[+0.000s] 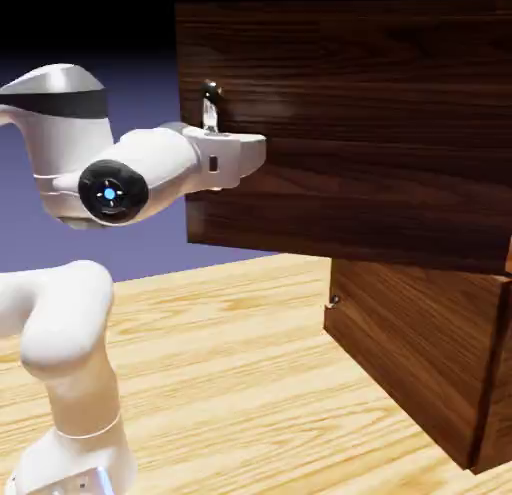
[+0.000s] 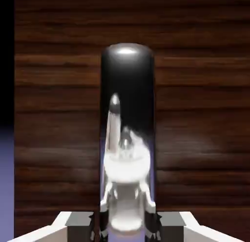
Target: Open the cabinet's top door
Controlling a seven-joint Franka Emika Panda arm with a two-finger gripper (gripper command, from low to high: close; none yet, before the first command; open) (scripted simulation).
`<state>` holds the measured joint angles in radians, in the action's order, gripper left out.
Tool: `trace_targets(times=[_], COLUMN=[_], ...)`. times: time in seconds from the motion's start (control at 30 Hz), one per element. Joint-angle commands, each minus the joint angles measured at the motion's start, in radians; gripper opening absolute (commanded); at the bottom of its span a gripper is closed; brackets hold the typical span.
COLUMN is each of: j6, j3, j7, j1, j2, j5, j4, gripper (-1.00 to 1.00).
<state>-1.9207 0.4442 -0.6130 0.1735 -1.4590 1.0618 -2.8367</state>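
- The gripper is closed narrow on the silver bar handle of the top door; in the hand view the shiny bar stands right between the two grey finger tips and fills the middle of the picture.
- In the exterior view the gripper reaches level toward the handle, and the upper end of the bar shows above the white hand.
- The handle sits at the free edge of the top door, the edge nearest to the arm; the door already stands turned out from the cabinet.
- The cabinet is below and behind this door; its lower panel carries a smaller silver handle, well below the gripped one.
- My judgement on handling: the door is a large stiff wood panel, likely heavy for its size, and it can only swing around its hinge, so the pull should follow an arc and not a straight line.
- The bar is smooth, polished metal, probably slippery; the fingers may slide along it if the pull is oblique.
- The best place to hold is the middle of the bar, with the pads square on both sides, where the grip is now.
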Motion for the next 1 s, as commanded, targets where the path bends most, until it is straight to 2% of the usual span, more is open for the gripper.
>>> trace_targets(times=[0.0, 0.23, 0.4, 0.67, 0.97], j6=[-0.029, -0.192, -0.203, 0.119, 0.426], j3=[0.016, 0.139, 0.244, 0.435, 0.548], j7=[0.016, 0.175, 0.305, 0.301, 0.357], j1=[-0.036, -0.286, -0.421, -0.494, -0.720], j2=[-0.016, -0.162, -0.269, -0.244, -0.249], j5=[-0.028, -0.288, -0.506, -0.628, -0.734], j4=[-0.002, -0.008, 0.019, 0.247, 0.573], gripper=[-1.00, -1.00, -1.00, -1.00, -1.00])
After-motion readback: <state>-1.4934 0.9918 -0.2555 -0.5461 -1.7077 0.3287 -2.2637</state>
